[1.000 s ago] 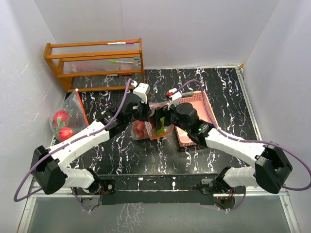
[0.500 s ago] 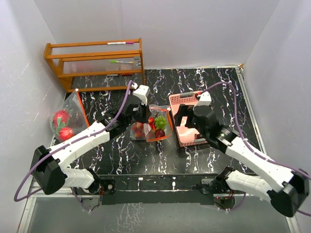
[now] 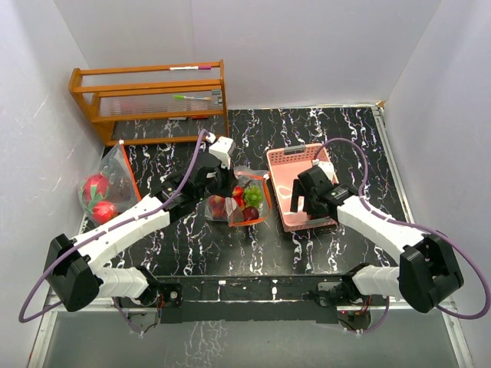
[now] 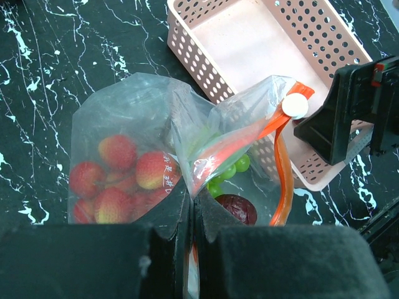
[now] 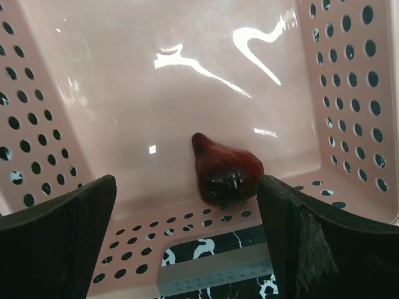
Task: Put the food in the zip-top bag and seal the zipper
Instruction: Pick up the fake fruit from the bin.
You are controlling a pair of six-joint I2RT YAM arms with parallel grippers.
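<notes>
Grapes (image 4: 240,163) half-hidden by bag (image 4: 118,112) fold, basket (image 4: 187,47) cropped (top edge)

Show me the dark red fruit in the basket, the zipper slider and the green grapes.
dark red fruit (image 5: 225,169), right wrist view, its middle
zipper slider (image 4: 295,105), left wrist view, disc centre
green grapes (image 4: 242,163), left wrist view, uppermost grape

two bags (image 3: 115,165) (image 3: 253,180), one basket (image 3: 285,180) (pink)

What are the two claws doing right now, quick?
Left claw: shut, pinching the zip-top bag.
Right claw: open, holding nothing, over the pink basket.
</notes>
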